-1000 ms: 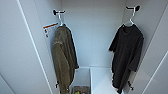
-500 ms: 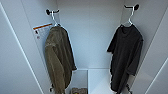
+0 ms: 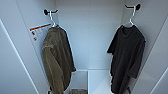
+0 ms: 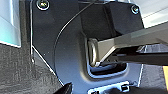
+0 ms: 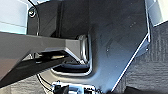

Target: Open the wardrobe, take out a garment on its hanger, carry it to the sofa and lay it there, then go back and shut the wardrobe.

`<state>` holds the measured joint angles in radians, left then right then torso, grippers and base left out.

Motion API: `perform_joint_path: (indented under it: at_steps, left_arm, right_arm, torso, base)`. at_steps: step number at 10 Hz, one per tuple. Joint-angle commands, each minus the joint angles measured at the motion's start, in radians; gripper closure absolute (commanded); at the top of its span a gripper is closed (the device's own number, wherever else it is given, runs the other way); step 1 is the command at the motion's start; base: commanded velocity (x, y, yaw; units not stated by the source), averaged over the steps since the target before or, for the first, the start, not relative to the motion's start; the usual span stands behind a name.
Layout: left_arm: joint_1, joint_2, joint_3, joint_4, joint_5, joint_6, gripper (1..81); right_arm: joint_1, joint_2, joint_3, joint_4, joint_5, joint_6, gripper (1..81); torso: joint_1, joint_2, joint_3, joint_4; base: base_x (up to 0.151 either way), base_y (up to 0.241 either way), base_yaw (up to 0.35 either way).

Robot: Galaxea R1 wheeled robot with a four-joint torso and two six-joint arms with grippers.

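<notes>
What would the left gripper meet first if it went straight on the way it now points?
Probably the black metal plate; it seems aimed downward at that, though depth is unclear.

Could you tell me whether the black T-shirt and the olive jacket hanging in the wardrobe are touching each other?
Apart. The head view shows the black T-shirt on the right and the olive jacket on the left, with a wide stretch of white back wall between them.
</notes>
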<state>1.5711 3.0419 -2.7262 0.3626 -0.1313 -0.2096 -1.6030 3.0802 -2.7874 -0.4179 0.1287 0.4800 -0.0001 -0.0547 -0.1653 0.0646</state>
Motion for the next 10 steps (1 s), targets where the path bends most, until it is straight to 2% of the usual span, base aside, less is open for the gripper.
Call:
perform_joint_path:
  at_steps: [1, 5, 10]
  left_arm:
    - [-0.021, -0.001, 0.000, 0.006, 0.047, 0.004, 1.0]
    - [-0.021, -0.001, 0.000, 0.006, 0.047, 0.004, 1.0]
    - [-0.021, -0.001, -0.004, -0.004, 0.047, 0.001, 1.0]
  right_arm:
    - [0.024, 0.002, 0.002, -0.009, -0.053, -0.001, 1.0]
    - [0.021, 0.002, 0.002, -0.007, -0.052, 0.000, 1.0]
    - [0.024, 0.008, 0.000, -0.007, -0.058, -0.003, 1.0]
  torso:
    - [0.000, 0.000, 0.000, 0.000]
    - [0.000, 0.000, 0.000, 0.000]
    - [0.000, 0.000, 0.000, 0.000]
  base:
    - [0.064, 0.000, 0.000]
    - [0.064, 0.000, 0.000]
    - [0.000, 0.000, 0.000]
